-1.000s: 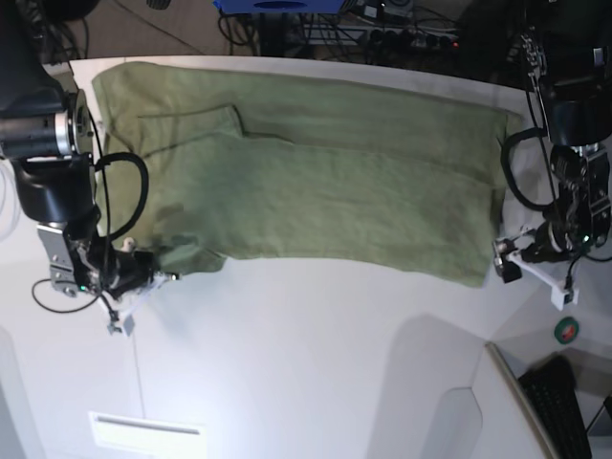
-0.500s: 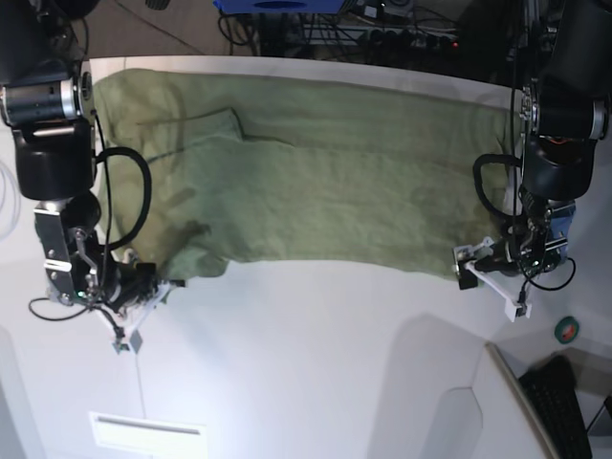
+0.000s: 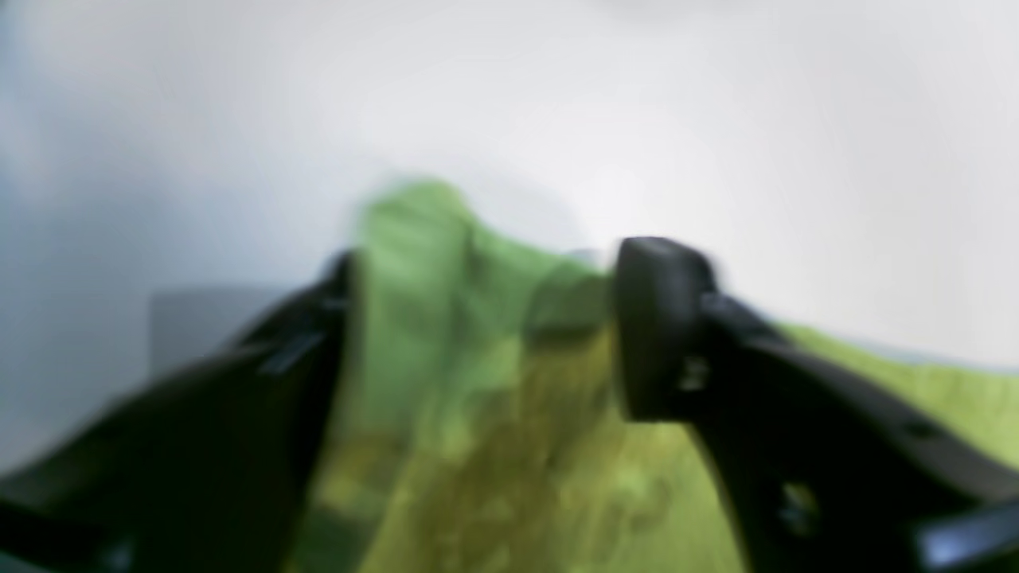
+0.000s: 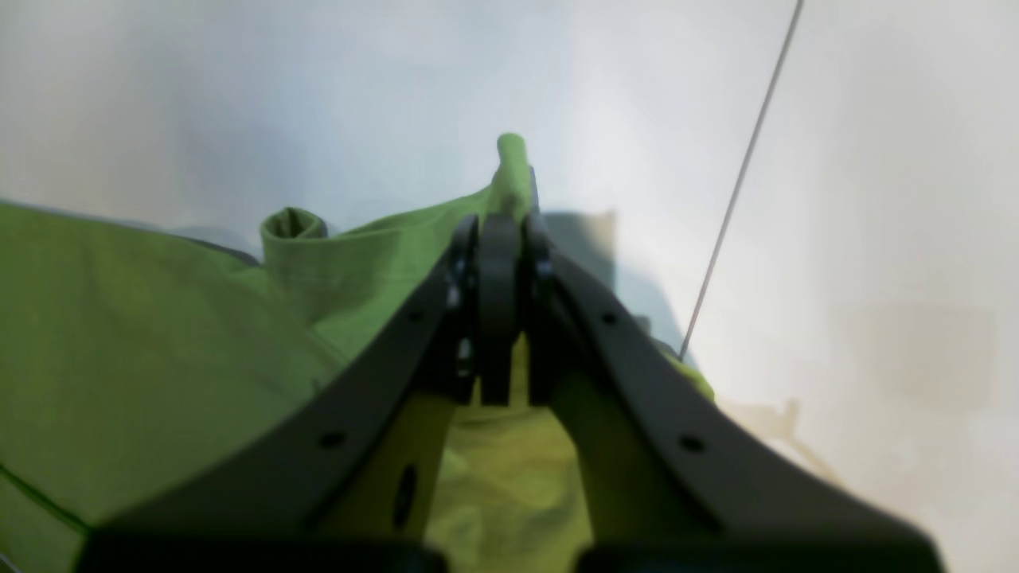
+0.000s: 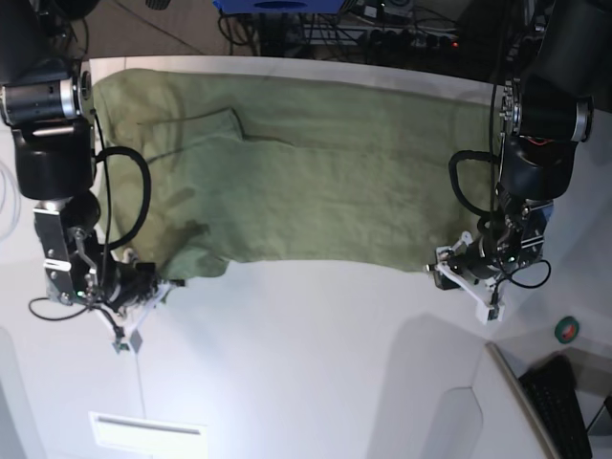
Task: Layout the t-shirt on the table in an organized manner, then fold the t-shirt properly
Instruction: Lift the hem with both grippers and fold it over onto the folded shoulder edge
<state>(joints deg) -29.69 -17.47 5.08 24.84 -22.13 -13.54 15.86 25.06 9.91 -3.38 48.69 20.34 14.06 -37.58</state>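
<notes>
The olive-green t-shirt (image 5: 316, 182) lies spread lengthwise across the far half of the white table (image 5: 306, 363), folded over itself. My right gripper (image 5: 151, 287), on the base view's left, is shut on the shirt's near-left corner; in the right wrist view its tips (image 4: 499, 231) pinch the cloth (image 4: 159, 334), and a bit sticks out above them. My left gripper (image 5: 446, 268) is at the shirt's near-right corner. In the blurred left wrist view its jaws (image 3: 486, 318) stand wide apart with bunched cloth (image 3: 478, 446) between them.
A thin dark seam line (image 4: 732, 199) runs across the table by the right gripper. A green round item (image 5: 567, 331) and a dark keyboard (image 5: 564, 402) lie at the near right. Cables and a blue object (image 5: 277, 5) sit beyond the far edge.
My left arm has moved toward the base view's left, from beside the shirt onto its near-right corner. The right arm shifted slightly early on, still holding the cloth.
</notes>
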